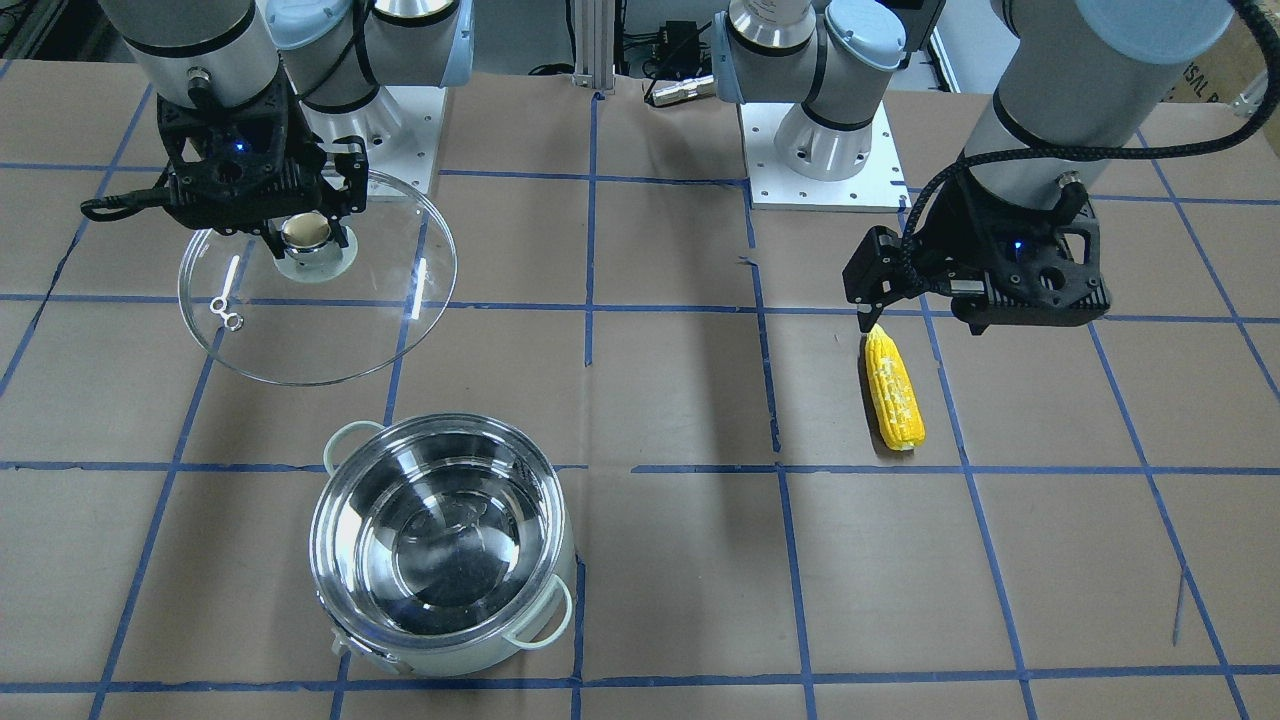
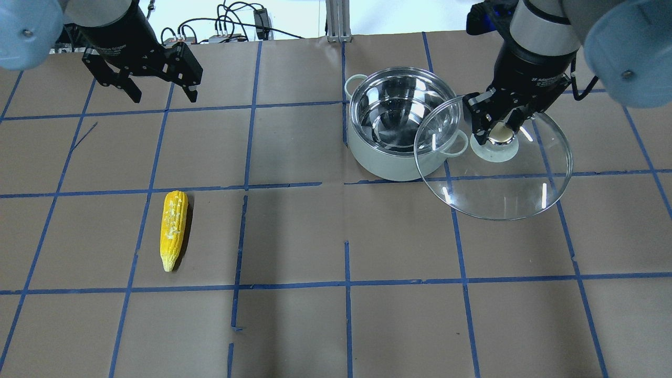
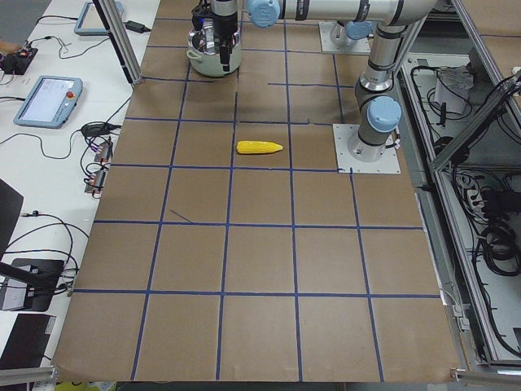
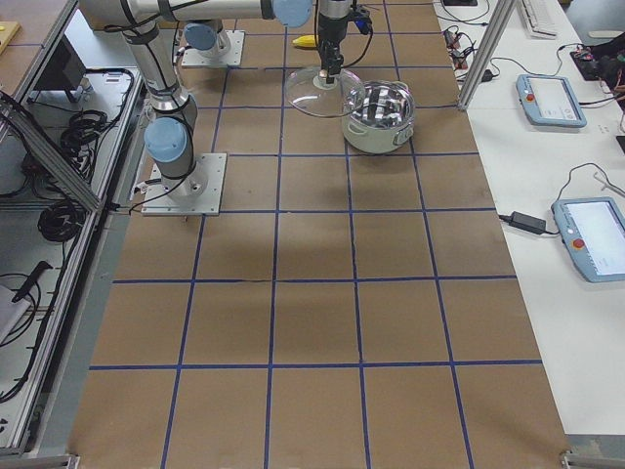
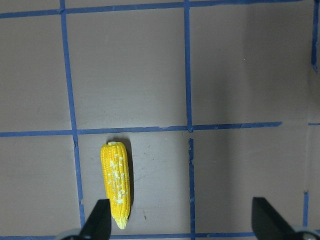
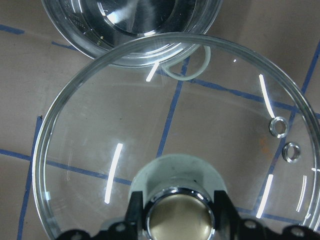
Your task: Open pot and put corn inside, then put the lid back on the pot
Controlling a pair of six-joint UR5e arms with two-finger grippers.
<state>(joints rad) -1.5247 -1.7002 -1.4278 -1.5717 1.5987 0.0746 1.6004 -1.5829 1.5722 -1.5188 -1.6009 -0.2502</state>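
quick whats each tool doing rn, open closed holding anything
Left tool: open, holding nothing; the corn is not gripped.
Right tool: closed on the lid, which is off the pot.

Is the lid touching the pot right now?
Apart. The front-facing view shows bare table between the lid and the pot; the right gripper clamps the lid's knob.

Silver arms [image 1: 1060,90], pale-blue caps [image 1: 865,30] (black grippers [image 2: 163,98] [image 2: 497,131]).
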